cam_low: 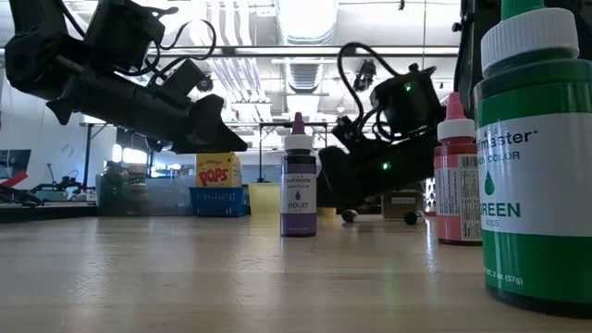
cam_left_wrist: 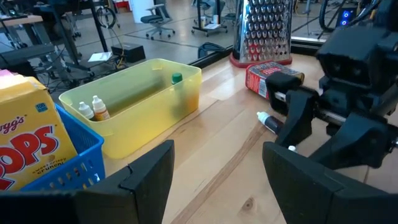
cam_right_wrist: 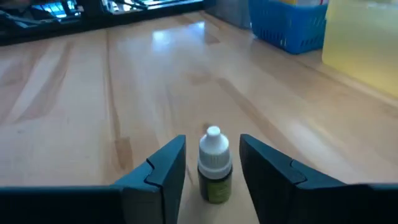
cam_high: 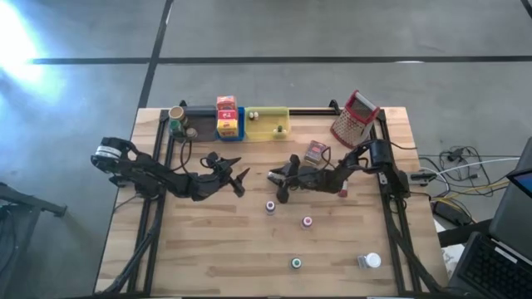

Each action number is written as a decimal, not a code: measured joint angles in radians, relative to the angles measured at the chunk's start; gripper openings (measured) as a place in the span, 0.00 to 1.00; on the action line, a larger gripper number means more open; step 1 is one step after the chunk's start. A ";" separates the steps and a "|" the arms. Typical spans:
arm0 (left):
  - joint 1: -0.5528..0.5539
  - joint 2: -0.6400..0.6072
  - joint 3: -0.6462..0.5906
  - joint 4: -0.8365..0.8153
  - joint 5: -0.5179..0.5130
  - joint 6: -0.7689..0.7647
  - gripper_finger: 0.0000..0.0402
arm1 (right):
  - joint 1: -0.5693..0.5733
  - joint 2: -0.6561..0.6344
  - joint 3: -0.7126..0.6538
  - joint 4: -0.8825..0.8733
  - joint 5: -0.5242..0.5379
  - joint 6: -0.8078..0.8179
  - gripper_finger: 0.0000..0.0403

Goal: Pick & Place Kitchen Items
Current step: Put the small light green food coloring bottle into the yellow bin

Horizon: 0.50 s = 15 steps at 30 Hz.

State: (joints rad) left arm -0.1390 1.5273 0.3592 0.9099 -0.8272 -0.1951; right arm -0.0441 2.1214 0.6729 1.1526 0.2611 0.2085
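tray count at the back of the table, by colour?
grey tray: 1
blue tray: 1
yellow tray: 1
Total: 3

The table is of light wood with a visible grain. At the upper middle of the high view stand a yellow tray and a blue tray — the blue one holds a yellow and red box. The grater is silver with red. Low view — violet bottle, green bottle.
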 joint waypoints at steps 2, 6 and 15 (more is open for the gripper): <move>0.000 0.000 0.000 -0.001 0.000 0.000 0.62 | 0.000 -0.026 -0.014 -0.001 0.000 -0.007 0.38; 0.000 0.000 0.000 -0.002 0.000 0.000 0.62 | 0.002 -0.117 -0.053 0.002 0.000 -0.037 0.40; 0.000 0.000 0.000 -0.005 0.000 0.000 0.62 | 0.004 -0.529 -0.174 -0.268 0.004 -0.054 0.42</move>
State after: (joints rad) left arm -0.1390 1.5272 0.3588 0.9051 -0.8272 -0.1947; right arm -0.0403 1.5922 0.4991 0.8842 0.2648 0.1543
